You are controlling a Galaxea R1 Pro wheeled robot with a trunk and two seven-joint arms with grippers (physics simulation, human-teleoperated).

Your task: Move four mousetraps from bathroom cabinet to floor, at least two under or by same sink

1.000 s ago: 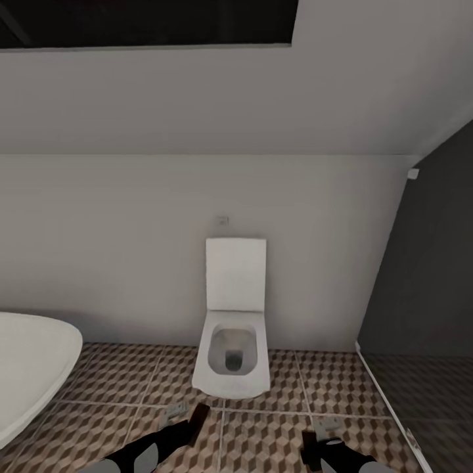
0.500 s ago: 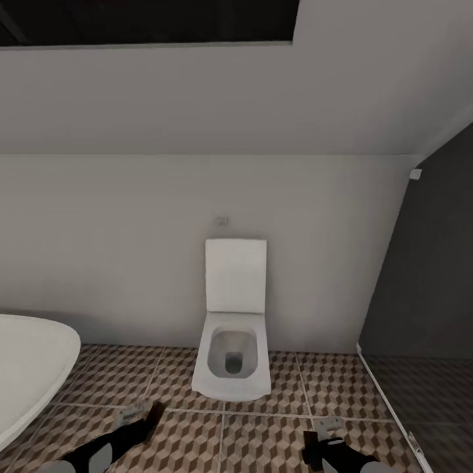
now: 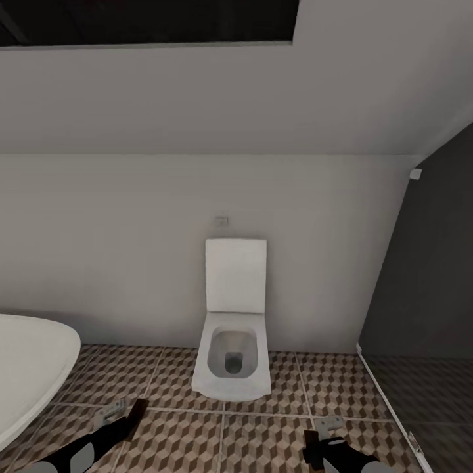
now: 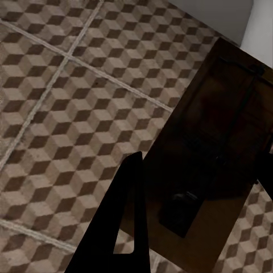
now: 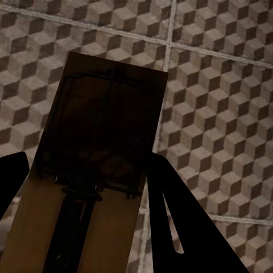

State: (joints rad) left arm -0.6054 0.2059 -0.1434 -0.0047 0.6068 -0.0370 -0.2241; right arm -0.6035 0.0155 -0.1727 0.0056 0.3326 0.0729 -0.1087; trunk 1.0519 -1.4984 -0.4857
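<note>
My left gripper (image 3: pixel 123 418) hangs low over the bathroom floor (image 3: pixel 263 440), shut on a mousetrap (image 3: pixel 133 414). In the left wrist view that brown wooden mousetrap (image 4: pixel 216 131) lies between the dark fingers (image 4: pixel 122 227), with cube-pattern bathroom floor (image 4: pixel 68 114) behind it. My right gripper (image 3: pixel 322 435) is shut on a second mousetrap (image 3: pixel 330 424). In the right wrist view, that mousetrap (image 5: pixel 96 142) with its wire bar sits between the fingers (image 5: pixel 176 222) above the tiles (image 5: pixel 227 114). The cabinet and the other mousetraps are out of view.
A white toilet (image 3: pixel 233 358) with raised lid stands against the white wall straight ahead. A white sink (image 3: pixel 29 371) curves in at the left. A dark glass panel (image 3: pixel 427 295) closes off the right side, its base rail (image 3: pixel 387 407) running along the floor.
My left arm has swung to the left with its mousetrap, toward the sink side. The right arm has held still. The view shifted slightly early on.
</note>
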